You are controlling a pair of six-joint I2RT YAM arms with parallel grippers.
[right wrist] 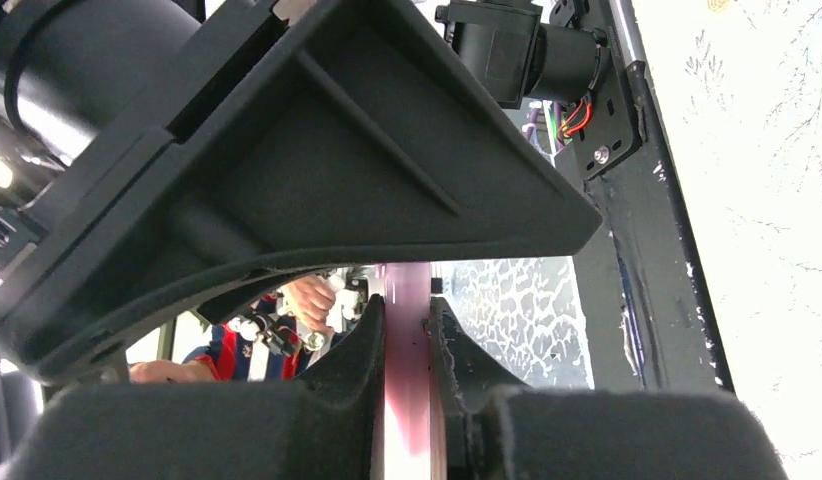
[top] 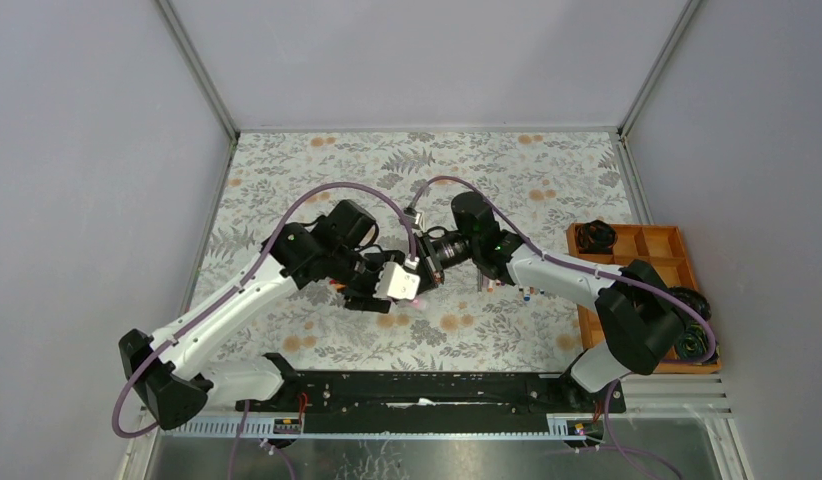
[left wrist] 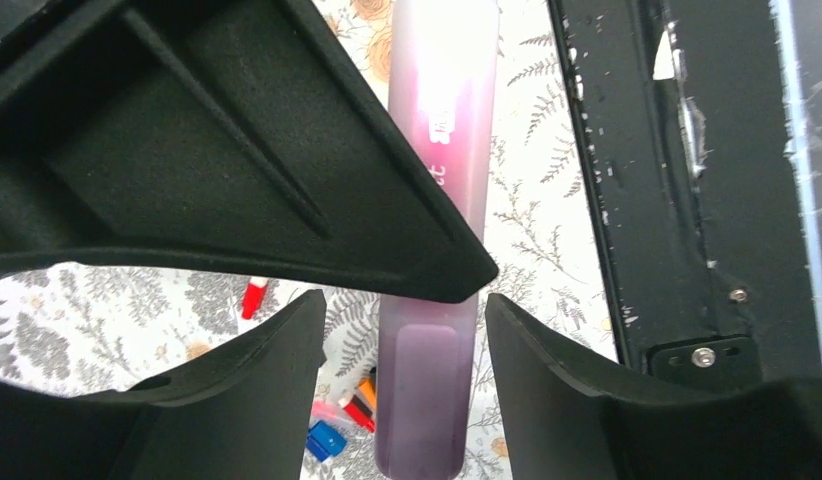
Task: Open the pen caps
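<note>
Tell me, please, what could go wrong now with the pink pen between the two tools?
The left tool seems not tight on the pen: a gap shows beside it, so a pull may slip. The right tool is very near; they may collide. Loose caps lie on the table below; a freed cap could drop among them.

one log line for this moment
stage: forming two-handed grip | left hand: closing on pink pen | right hand: shut on pink pen

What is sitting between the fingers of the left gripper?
A pink pen, not yet clamped in the left gripper; the left wrist view shows it.
</note>
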